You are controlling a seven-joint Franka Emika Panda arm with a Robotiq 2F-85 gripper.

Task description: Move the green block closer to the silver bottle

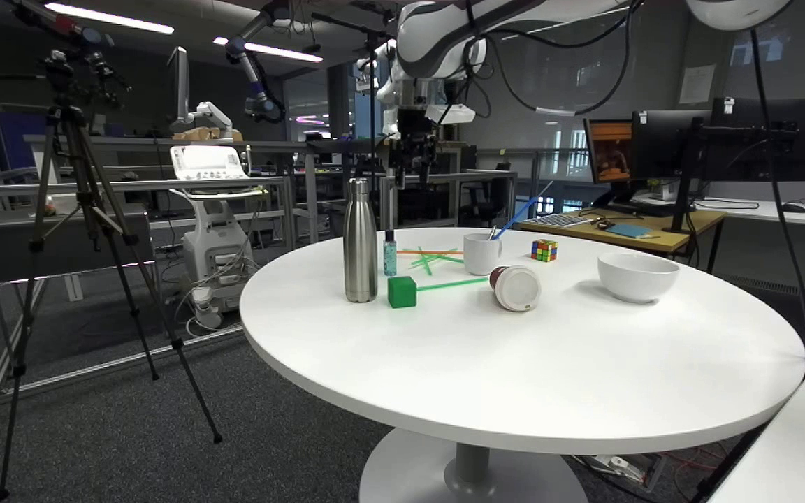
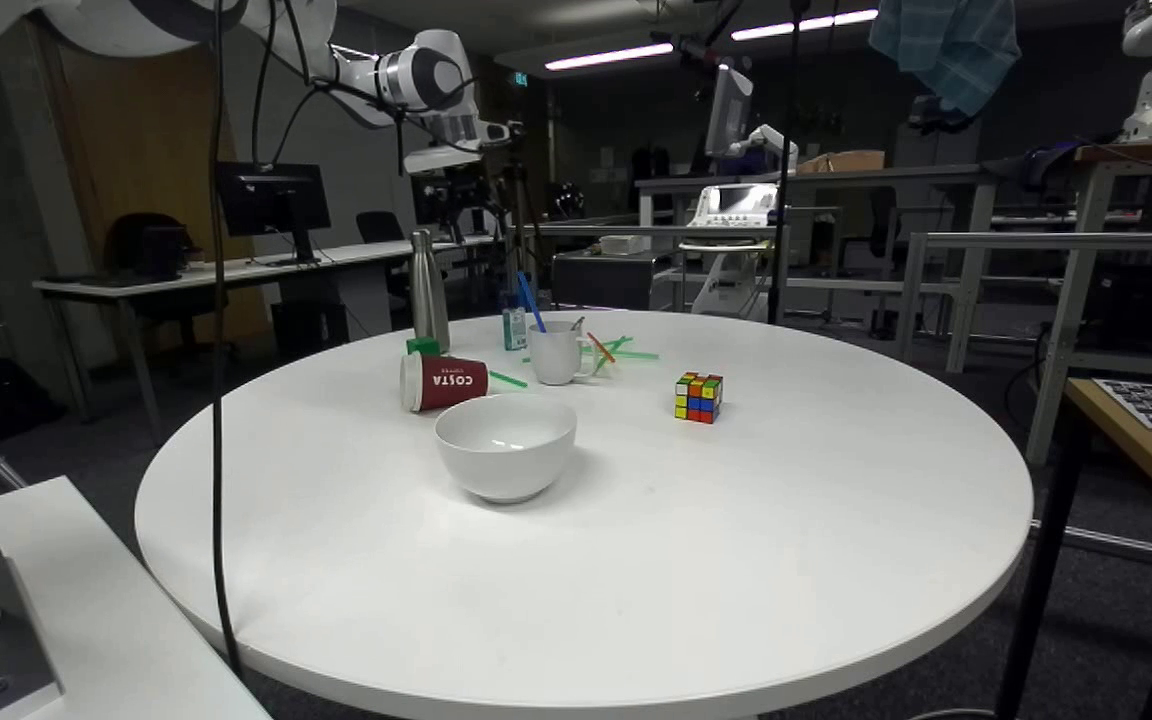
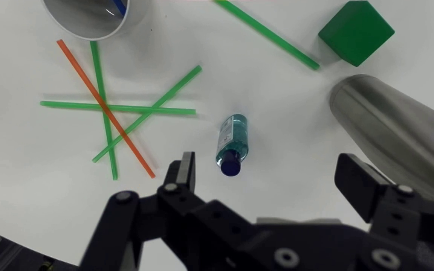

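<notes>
While my gripper point(image 3: 266, 166) hangs spread wide, holding nothing, the green block point(image 1: 402, 292) sits just beside the silver bottle point(image 1: 360, 244).

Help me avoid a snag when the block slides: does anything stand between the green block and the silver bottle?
Nothing visible does. In the wrist view, only a narrow strip of white table separates the green block from the silver bottle. A green straw ends near that gap, off to its side rather than in it.
</notes>
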